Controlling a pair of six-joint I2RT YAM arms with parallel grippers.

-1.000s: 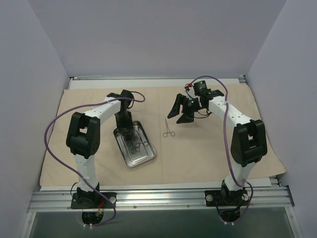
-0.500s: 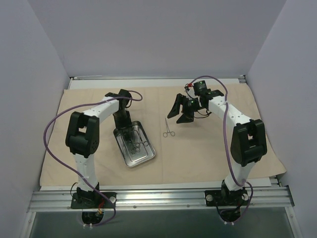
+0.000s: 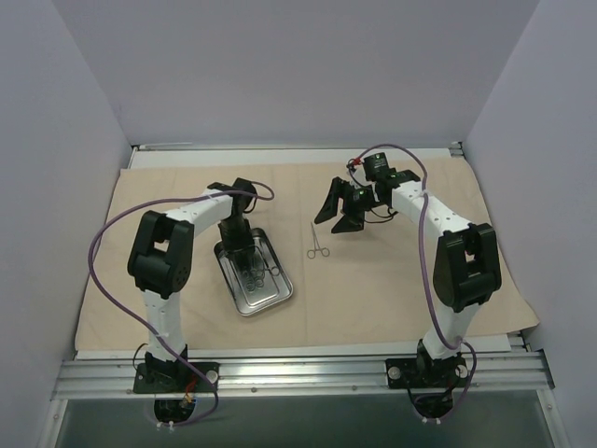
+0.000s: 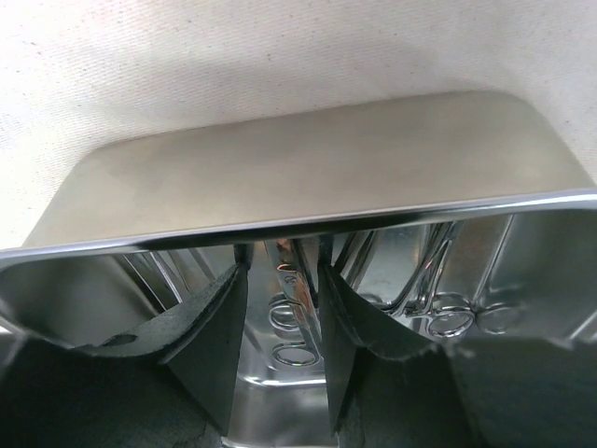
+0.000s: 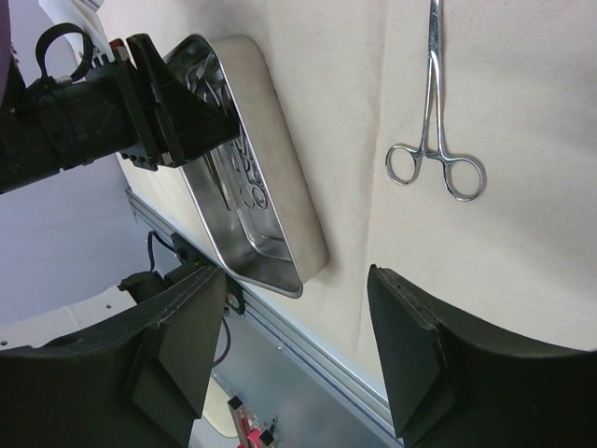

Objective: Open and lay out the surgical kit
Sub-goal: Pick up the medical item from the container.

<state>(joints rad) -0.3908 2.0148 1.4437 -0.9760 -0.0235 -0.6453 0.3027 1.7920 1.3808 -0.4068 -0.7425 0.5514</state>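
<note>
The beige cloth wrap (image 3: 392, 280) lies spread flat over the table. On its left part sits the steel tray (image 3: 275, 301), with several ring-handled forceps inside. My left gripper (image 3: 241, 245) reaches down into the tray. In the left wrist view my left gripper (image 4: 283, 280) stands open, its fingers either side of one forceps (image 4: 294, 299), which lies close to the right finger. More forceps rings (image 4: 452, 317) lie to the right in the tray (image 4: 373, 219). One forceps (image 3: 317, 241) lies alone on the cloth. My right gripper (image 3: 336, 217) hovers open beyond it, holding nothing.
The right wrist view shows the lone forceps (image 5: 434, 159) on the cloth, the tray (image 5: 289, 215) and my left gripper (image 5: 187, 121) inside it. A metal rail (image 3: 298, 373) runs along the near table edge. Grey walls enclose the left, right and back.
My left gripper has barely moved at the tray's far end. The right arm has stayed still.
</note>
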